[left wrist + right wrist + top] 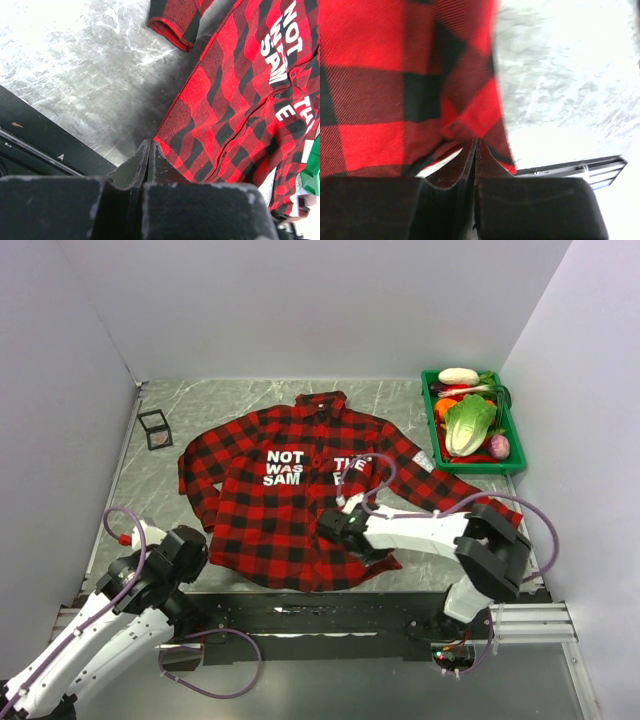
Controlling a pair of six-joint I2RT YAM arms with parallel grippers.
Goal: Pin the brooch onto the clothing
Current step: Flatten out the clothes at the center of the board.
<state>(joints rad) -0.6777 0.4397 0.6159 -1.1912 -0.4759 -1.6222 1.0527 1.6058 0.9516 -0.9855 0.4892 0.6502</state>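
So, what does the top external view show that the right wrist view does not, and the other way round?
Only the top external view shows the whole shirt with its white letters, the green basket of vegetables and the black wire cube. Only the right wrist view shows, close up, the right end effector shut on a fold at the shirt's edge. Both show the shirt's red-and-black plaid and the grey table.

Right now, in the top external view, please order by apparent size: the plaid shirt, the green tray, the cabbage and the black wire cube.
The plaid shirt, by far the largest
the green tray
the cabbage in that tray
the black wire cube, smallest
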